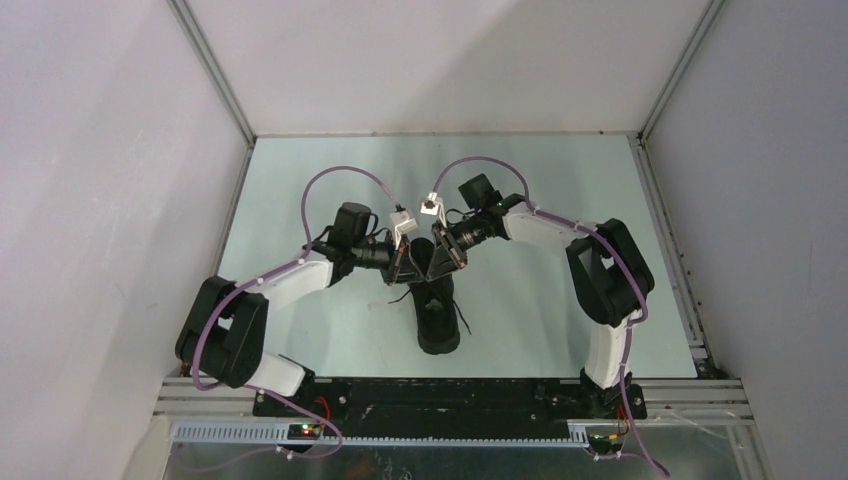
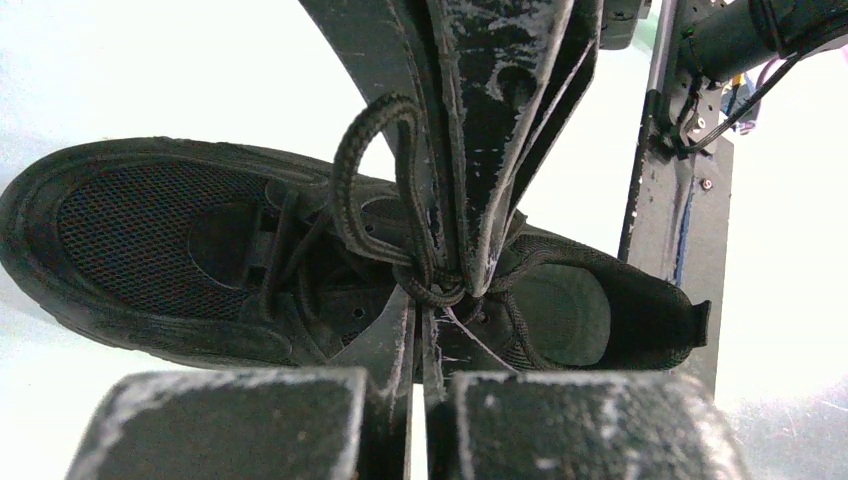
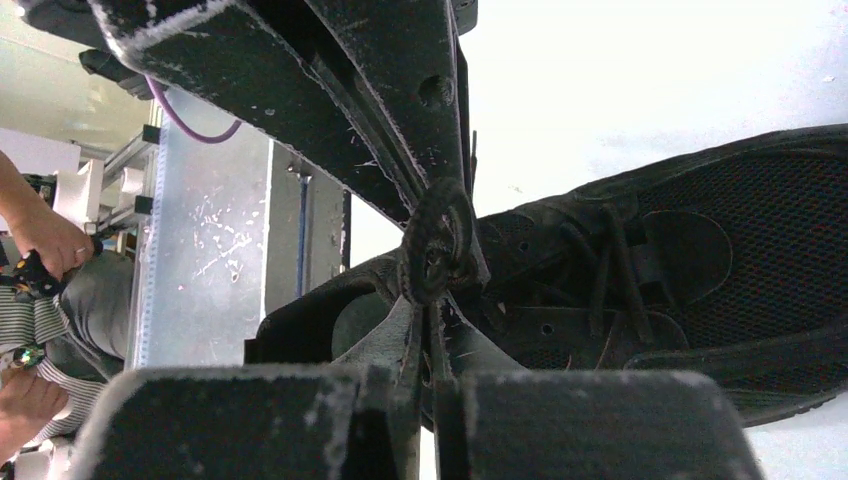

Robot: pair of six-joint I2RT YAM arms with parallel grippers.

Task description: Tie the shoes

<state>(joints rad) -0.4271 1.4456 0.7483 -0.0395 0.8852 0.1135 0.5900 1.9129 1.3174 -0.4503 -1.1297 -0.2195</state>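
Note:
The black sneaker (image 1: 438,325) lies on the table between the arms, toe toward the far edge. It shows in the left wrist view (image 2: 150,230) and the right wrist view (image 3: 720,260). My left gripper (image 1: 402,268) and right gripper (image 1: 445,262) meet tip to tip above the shoe's throat. In the left wrist view my left gripper (image 2: 432,300) is shut on the lace at a knot, and a lace loop (image 2: 345,190) runs up along the right fingers (image 2: 480,150). In the right wrist view my right gripper (image 3: 432,310) is shut on a lace loop (image 3: 437,245).
The pale table (image 1: 300,180) is boxed in by white walls. A metal frame rail (image 1: 450,395) runs along the near edge, also seen in the right wrist view (image 3: 200,230). A person (image 3: 30,250) is beyond it at far left.

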